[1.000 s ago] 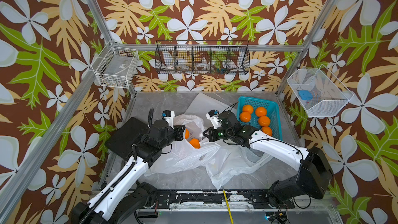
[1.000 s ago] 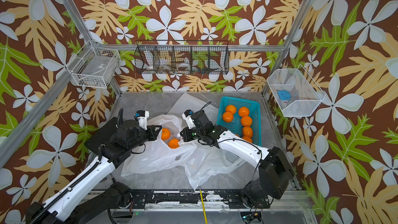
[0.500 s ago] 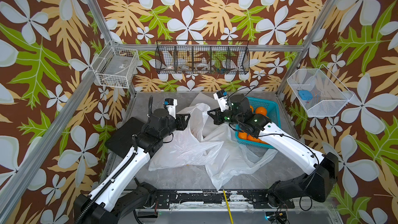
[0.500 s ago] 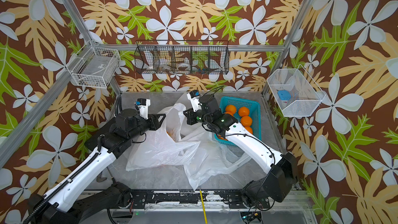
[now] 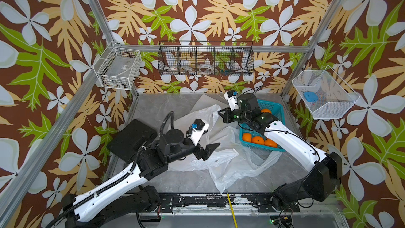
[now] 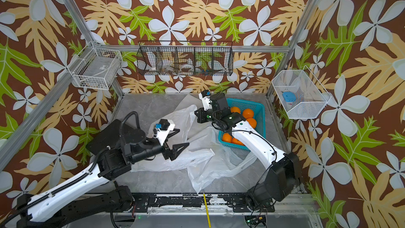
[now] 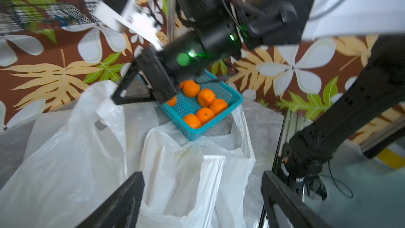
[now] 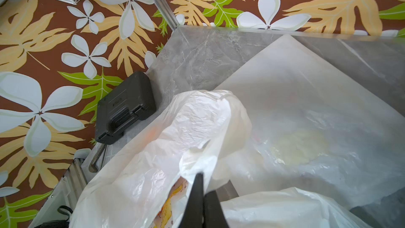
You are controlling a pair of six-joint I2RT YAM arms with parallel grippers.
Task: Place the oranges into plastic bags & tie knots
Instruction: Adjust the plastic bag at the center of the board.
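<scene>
Several glossy round oranges point(image 7: 206, 97), crinkly translucent bags point(image 7: 76, 150)

Left gripper point(image 7: 202, 174) spread, right gripper point(image 8: 202, 185) clamped

Both top views look steeply down on the whole table point(image 5: 153, 104); wrist views sit close over the plastic bags point(image 7: 65, 161)

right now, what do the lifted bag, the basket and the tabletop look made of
Raised bag: thin translucent white plastic film, crinkled and glossy.
Basket: rigid teal plastic, perforated walls.
Tabletop: grey marble-look slab, pale veins, smooth; stone or laminate unclear.
</scene>
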